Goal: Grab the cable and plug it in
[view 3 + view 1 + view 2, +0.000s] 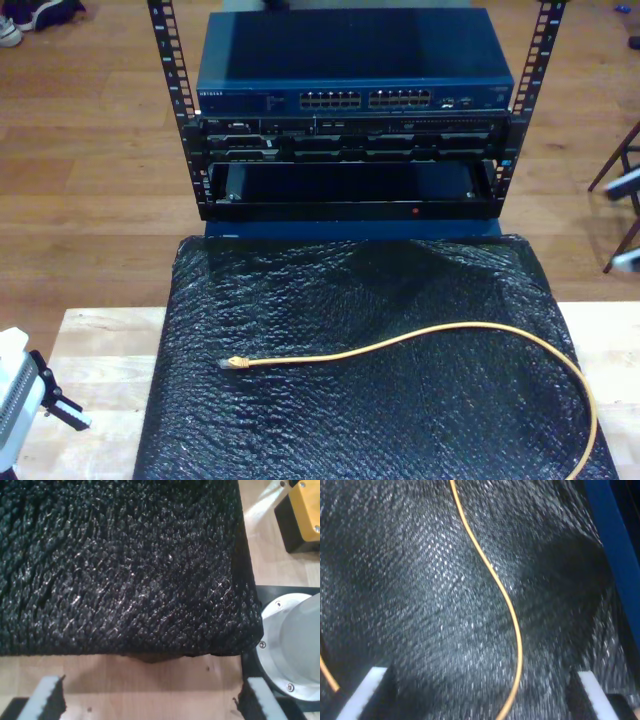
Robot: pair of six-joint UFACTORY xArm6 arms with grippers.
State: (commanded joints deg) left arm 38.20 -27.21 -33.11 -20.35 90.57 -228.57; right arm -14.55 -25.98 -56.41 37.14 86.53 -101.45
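Cable (420, 338) first: it lies loose on the black mat (350, 290), plug tip (232, 364) toward the exterior view's left, the yellow-orange line running across the mat toward that view's right and then curling down near the mat's right edge. Its long axis at the plug end runs roughly side to side across the mat, parallel to the front of the rack (350, 150) that stands beyond the mat's far edge. My second gripper (482, 697) hangs over the mat with the cable (505, 605) snaking between its white pads (367, 692); jaws are apart, nothing gripped. My first gripper (150, 700) sits off the mat's edge (125, 652), over bare wooden table (150, 680), jaws apart and empty too, with a round metal arm base (295, 645) just beside it. I judge the second gripper the nearer one, already above the cable, though I cannot tell how far along the line the plug lies from it. Room looks open above the mat; the rack's rows of ports (365, 99) face the mat, with the plug well apart from them.
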